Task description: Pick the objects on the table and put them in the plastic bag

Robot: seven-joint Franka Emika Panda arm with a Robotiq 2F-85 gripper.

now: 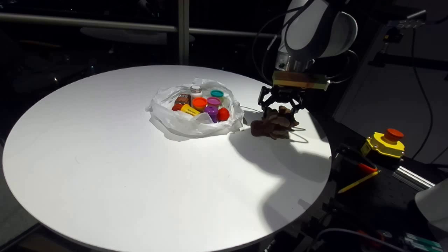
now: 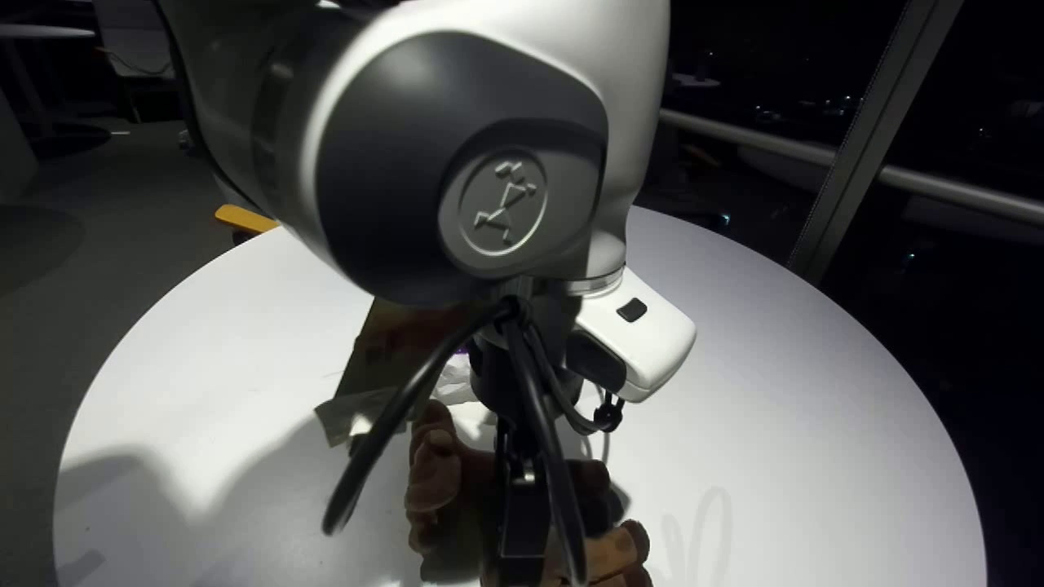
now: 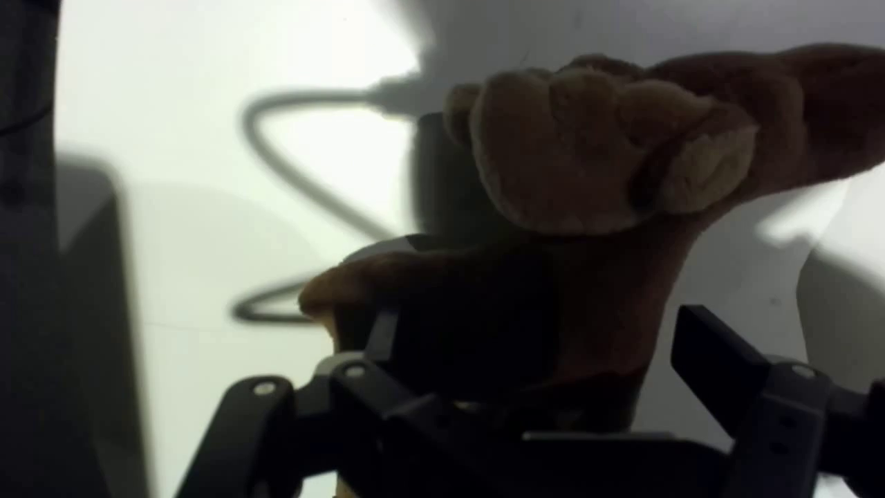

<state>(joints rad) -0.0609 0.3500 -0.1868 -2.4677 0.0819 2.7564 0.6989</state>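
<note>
A brown plush toy with paler parts [image 1: 267, 128] lies on the white table near its right edge; it also shows in the wrist view [image 3: 553, 159] and in an exterior view [image 2: 434, 481]. My gripper [image 1: 279, 113] is low over the toy, with its fingers wide apart on either side of the body. In the wrist view [image 3: 539, 339] a gap shows between the right finger and the toy. The left finger's contact is too dark to tell. A white plastic bag [image 1: 167, 118] lies spread open beside the toy, holding several colourful tubs, a white bottle and a brown box.
The round white table [image 1: 140, 189] carries the bag and toy. A yellow box with a red button [image 1: 385, 145] and a yellow pen [image 1: 358, 182] lie on a dark surface beyond the table edge. The arm [image 2: 489, 163] hides most of the bag in an exterior view.
</note>
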